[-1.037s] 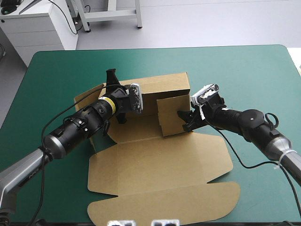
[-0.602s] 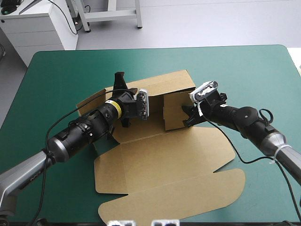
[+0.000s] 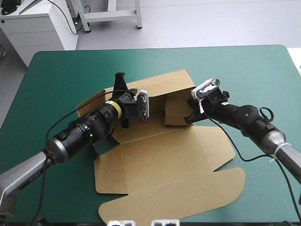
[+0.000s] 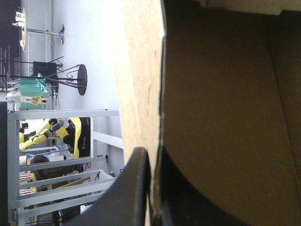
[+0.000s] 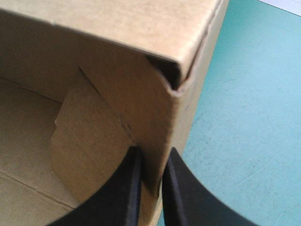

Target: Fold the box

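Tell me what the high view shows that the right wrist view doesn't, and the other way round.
Only the high view shows the whole box, its lid lying flat toward the table's near edge, and the left gripper at the box's left side. Only the right wrist view shows the right gripper up close, all but shut with the edge of a raised wall between its fingers. Both show the brown box with walls raised, the right gripper at it, and the teal-green cover beside it.

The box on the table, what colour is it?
Plain brown, with no print. The box shows best in the high view.
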Controlling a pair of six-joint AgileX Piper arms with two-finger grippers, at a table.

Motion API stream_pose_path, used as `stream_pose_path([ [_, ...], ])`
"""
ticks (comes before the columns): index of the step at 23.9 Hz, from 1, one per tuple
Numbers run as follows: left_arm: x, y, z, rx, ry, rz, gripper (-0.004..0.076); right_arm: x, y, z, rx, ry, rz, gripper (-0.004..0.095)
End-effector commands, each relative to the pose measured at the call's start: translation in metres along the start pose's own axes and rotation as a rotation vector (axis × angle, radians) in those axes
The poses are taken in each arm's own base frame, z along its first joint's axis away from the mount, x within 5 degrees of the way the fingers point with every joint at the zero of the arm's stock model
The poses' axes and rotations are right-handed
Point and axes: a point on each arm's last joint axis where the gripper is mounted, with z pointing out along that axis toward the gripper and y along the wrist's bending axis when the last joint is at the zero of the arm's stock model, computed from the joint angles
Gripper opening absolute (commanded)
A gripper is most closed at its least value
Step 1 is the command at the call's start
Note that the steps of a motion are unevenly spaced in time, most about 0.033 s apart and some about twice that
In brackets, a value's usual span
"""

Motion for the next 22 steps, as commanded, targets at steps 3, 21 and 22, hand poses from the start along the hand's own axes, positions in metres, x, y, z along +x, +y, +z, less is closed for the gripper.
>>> stream_pose_path([
  [3,-0.010,0.008,-0.010,-0.041,-0.048,0.007,-0.0008,-0.021,0.012,-0.017,-0.100,-0.061,0.016,0.0151],
  [21,-0.009,0.006,-0.010,-0.041,-0.042,0.023,-0.0008,-0.034,0.011,-0.100,0.102,-0.048,-0.023,0.0547],
  [22,-0.009,0.006,-0.010,-0.042,-0.044,0.023,-0.0008,-0.034,0.011,-0.098,0.102,-0.043,-0.026,0.0554],
])
